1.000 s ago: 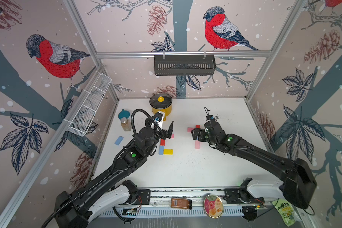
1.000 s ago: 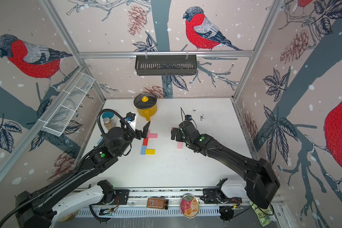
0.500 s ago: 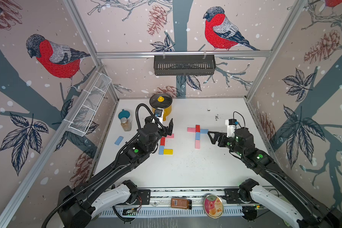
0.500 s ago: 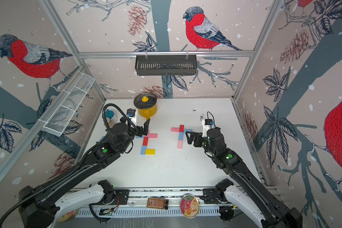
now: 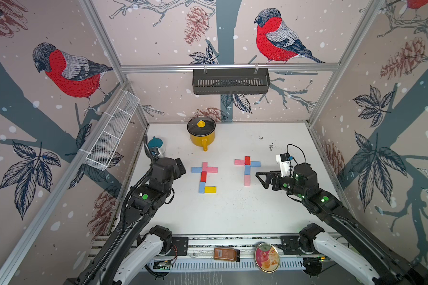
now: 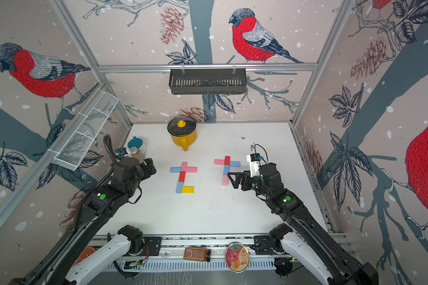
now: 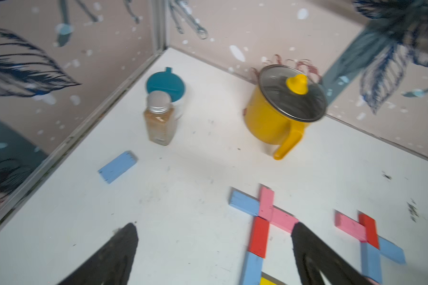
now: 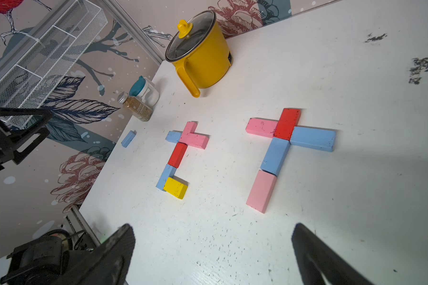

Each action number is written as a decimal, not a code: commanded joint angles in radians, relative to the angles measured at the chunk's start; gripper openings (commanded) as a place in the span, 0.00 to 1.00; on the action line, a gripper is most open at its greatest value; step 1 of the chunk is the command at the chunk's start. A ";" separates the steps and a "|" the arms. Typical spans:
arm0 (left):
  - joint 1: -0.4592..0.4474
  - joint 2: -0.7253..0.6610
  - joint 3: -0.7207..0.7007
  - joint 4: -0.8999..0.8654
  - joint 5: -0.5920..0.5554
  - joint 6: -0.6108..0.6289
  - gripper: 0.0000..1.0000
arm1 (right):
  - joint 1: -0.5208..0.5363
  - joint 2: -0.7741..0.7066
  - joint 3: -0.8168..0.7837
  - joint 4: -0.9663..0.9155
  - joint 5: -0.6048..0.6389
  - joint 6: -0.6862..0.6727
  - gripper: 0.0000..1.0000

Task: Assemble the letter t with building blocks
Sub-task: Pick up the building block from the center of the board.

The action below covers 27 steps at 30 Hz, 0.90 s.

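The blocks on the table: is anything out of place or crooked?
One light blue block lies alone near the spice bottle, apart from the letter with the yellow block and the second letter. It looks like a leftover. Dark scuffs also mark the white table toward the back.

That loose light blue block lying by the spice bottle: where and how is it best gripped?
Probably across the narrow width of the loose light blue block, jaws on its two long side faces, coming straight down from above. It lies flat and alone, clear of the spice bottle, so its sides are open.
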 commanded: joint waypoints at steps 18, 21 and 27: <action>0.648 0.637 0.082 0.144 0.259 0.164 0.79 | -0.023 0.064 0.022 -0.015 -0.124 -0.083 1.00; 0.702 0.690 0.052 0.219 0.324 0.163 0.73 | -0.023 0.059 0.016 -0.027 -0.121 -0.078 1.00; 0.757 0.789 0.050 0.307 0.406 0.172 0.67 | -0.020 0.059 0.003 -0.015 -0.143 -0.053 1.00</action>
